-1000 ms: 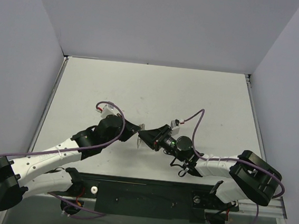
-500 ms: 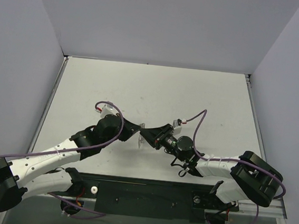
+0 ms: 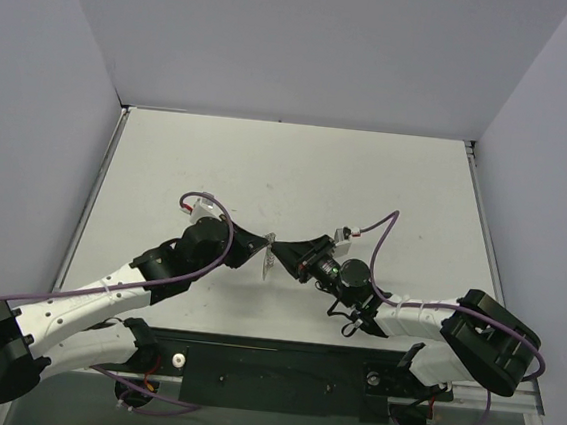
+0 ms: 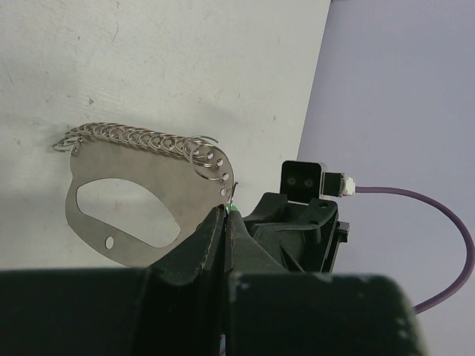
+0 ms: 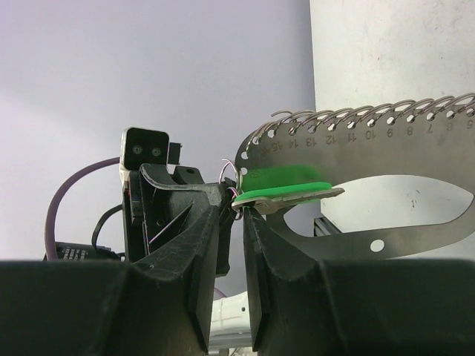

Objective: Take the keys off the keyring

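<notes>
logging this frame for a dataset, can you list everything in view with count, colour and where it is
keyring: one, grey metal, held up over the table's middle between the two grippers
wire rings: a row, silvery, threaded along the keyring's holed edge
key: one, green head, at the keyring's end
table: one, off-white, under both arms
walls: three, pale grey, around the table
base plate: one, black, at the near edge
cables: two, purple, one looping off each wrist
arms: two, white and black, meeting at the centre
left gripper: black, shut on the keyring's edge
right gripper: black, closing on the key
</notes>
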Controlling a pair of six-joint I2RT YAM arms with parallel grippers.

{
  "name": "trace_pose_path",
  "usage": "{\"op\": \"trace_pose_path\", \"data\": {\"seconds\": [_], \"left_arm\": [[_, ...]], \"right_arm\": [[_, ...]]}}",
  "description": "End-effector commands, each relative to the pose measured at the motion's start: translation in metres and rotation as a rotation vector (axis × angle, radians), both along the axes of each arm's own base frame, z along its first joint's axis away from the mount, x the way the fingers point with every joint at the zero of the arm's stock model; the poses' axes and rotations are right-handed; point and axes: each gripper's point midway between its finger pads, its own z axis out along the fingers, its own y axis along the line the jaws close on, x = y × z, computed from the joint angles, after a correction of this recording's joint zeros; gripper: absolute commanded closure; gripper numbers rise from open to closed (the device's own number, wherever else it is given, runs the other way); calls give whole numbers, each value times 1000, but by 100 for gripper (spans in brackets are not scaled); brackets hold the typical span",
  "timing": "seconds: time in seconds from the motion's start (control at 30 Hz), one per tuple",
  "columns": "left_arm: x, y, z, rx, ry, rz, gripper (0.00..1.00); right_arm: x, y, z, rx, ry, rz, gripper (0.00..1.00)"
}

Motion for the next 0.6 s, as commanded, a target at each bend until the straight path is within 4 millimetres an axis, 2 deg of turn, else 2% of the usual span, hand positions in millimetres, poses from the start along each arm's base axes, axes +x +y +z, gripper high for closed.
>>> {"op": "trace_pose_path", "data": {"seconds": [0.0,0.33,0.47,0.5,0.57], "left_arm": [[6,-9,50,-119,-98,-10,100],[5,-12,53,-114,-114,-35,100],[4,-12,51,-110,-113,-40,100],[4,-12,52,-111,-116,-39,100],[4,-12,52,-109,-116,-43,100]], "right_arm": [[-5,-7,98,293,-231,-1,84],[-7,-1,101,297,-236,24,87],[-6,0,99,292,-228,27,94],[-6,1,98,287,-226,27,100],[-6,1,99,288,-226,30,100]]}}
